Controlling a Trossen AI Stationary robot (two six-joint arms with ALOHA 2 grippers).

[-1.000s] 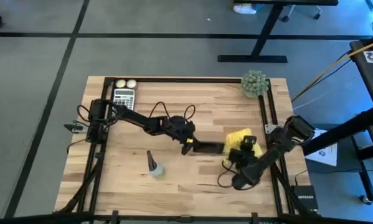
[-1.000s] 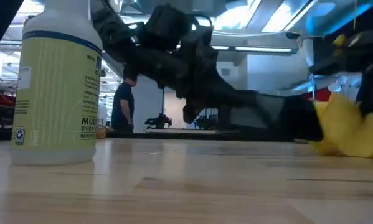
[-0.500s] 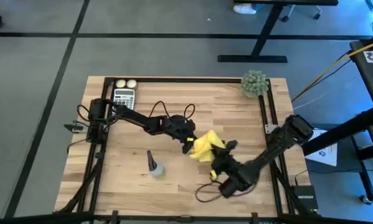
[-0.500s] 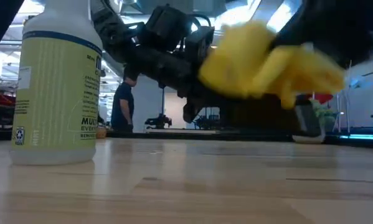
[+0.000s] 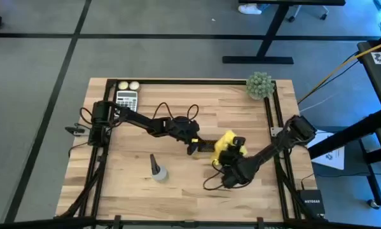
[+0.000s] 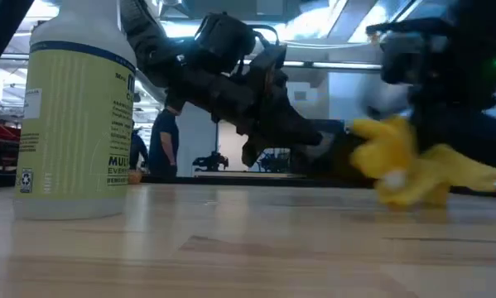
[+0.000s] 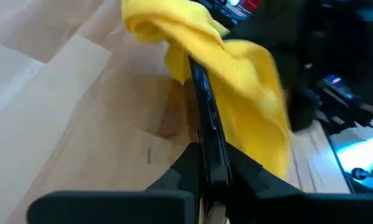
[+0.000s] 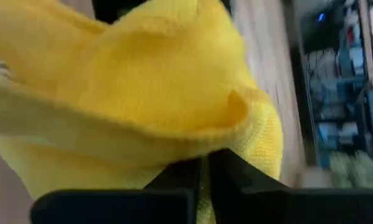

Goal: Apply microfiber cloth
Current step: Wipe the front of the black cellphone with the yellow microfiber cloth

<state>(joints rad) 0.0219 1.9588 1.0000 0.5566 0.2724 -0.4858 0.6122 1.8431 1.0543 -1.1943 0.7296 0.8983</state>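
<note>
Both arms meet mid-surface: the right gripper clamps the bunched microfiber cloth over the edge-up smartphone, pinched by the left gripper.

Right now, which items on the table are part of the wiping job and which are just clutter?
In use:
microfiber cloth, shut in the right pincer
black phone, held on edge by the left pincer, cloth draped against it

Lying about:
spray bottle
calculator
two pale balls
green plant
</note>
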